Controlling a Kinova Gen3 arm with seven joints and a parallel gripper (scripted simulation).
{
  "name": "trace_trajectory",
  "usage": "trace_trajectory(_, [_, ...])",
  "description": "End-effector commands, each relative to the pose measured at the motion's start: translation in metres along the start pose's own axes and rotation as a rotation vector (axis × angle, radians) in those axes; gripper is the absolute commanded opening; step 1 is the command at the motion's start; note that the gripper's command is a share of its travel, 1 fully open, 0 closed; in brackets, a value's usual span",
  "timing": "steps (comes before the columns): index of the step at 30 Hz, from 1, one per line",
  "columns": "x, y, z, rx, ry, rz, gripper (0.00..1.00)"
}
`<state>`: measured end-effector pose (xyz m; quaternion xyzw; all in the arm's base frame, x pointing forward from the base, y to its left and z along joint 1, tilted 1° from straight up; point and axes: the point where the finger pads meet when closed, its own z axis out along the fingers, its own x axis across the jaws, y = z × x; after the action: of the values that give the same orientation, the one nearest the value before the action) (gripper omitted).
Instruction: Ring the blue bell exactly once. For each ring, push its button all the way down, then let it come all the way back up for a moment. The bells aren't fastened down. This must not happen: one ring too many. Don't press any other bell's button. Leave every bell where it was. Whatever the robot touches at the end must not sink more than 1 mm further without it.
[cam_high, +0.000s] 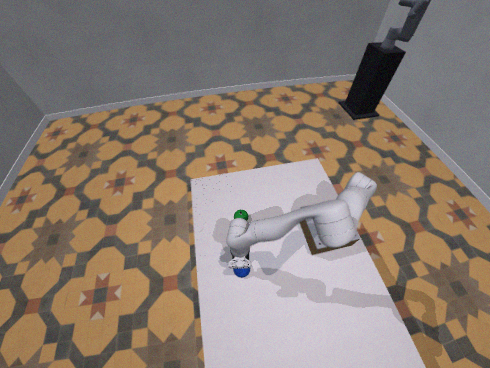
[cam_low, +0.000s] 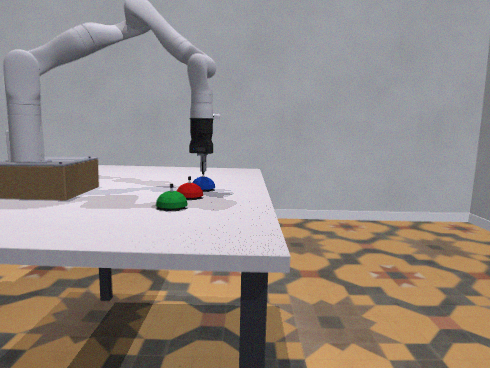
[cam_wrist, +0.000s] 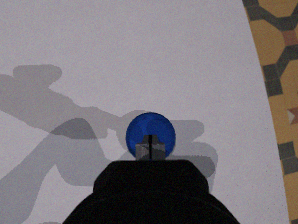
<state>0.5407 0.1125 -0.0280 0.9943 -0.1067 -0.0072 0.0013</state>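
The blue bell (cam_low: 204, 183) sits on the white table, last in a row with the red bell (cam_low: 190, 190) and the green bell (cam_low: 171, 200). My gripper (cam_low: 202, 167) is shut and empty, pointing straight down right over the blue bell's button, its tips very close to it; I cannot tell if they touch. In the wrist view the shut fingertips (cam_wrist: 150, 150) cover the middle of the blue dome (cam_wrist: 149, 132). In the overhead view the blue bell (cam_high: 242, 272) peeks out under the wrist, the green bell (cam_high: 241, 215) shows behind the arm, and the red bell is hidden.
The arm's brown base block (cam_low: 47, 177) stands at the table's left. The table edge (cam_low: 270, 210) lies a short way right of the bells. A black pedestal (cam_high: 372, 80) stands in the far room corner.
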Motion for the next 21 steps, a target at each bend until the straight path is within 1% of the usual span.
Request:
trace_trajectory(1, [0.0003, 0.0002, -0.0004, 0.0, 0.001, 0.0, 0.17])
trace_trajectory(15, [0.0003, 0.0002, -0.0003, 0.0, 0.001, 0.0, 0.17])
trace_trajectory(21, [0.0003, 0.0002, 0.0036, 0.0, 0.001, 0.0, 0.17])
